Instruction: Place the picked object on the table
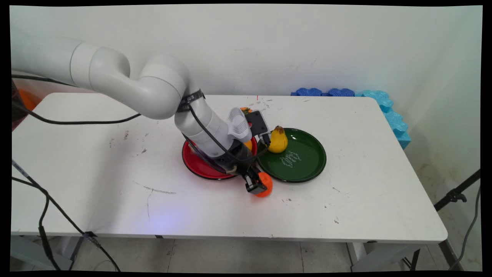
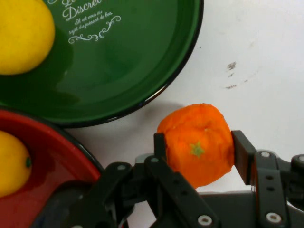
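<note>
- Gripper (image 2: 198,151) fingers clamp an orange (image 2: 197,142), one on each side.
- Orange sits low over the table (image 1: 346,200), just beside the green plate (image 1: 307,169), near the red plate (image 1: 200,169).

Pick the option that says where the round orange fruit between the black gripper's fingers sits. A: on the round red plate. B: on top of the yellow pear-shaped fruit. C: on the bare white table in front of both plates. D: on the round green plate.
C: the round orange fruit, flanked by the black gripper, sits on the white table, off the round green plate and round red plate.
</note>
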`<state>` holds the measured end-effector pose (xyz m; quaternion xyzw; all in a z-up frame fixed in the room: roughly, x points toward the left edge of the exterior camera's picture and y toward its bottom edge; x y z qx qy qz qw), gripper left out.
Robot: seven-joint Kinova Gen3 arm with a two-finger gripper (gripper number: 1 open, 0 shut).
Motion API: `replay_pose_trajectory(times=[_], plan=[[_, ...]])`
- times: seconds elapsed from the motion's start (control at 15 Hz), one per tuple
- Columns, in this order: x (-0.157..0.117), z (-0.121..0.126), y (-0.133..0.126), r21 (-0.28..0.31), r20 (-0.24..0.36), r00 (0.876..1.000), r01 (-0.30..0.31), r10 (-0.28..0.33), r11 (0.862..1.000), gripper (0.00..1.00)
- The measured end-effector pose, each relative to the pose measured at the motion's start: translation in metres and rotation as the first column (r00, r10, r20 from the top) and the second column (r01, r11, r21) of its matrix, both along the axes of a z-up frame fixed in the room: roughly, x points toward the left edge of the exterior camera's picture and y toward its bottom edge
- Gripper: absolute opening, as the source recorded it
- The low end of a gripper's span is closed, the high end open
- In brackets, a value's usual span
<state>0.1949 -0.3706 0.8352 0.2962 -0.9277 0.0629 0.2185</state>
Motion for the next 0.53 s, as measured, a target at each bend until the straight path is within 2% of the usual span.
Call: replay_pose_trajectory(times=[0.2,0.27,0.53], plan=[[0.001,-0.0062,0.0011,0.0,-0.006,1.0,-0.005,0.005,1.0,0.0],[0.0012,-0.0074,0.0013,0.0,-0.009,1.0,-0.006,0.006,1.0,1.0],[0.0011,0.0006,0.0013,-0.007,-0.033,0.999,0.007,-0.007,1.0,1.0]])
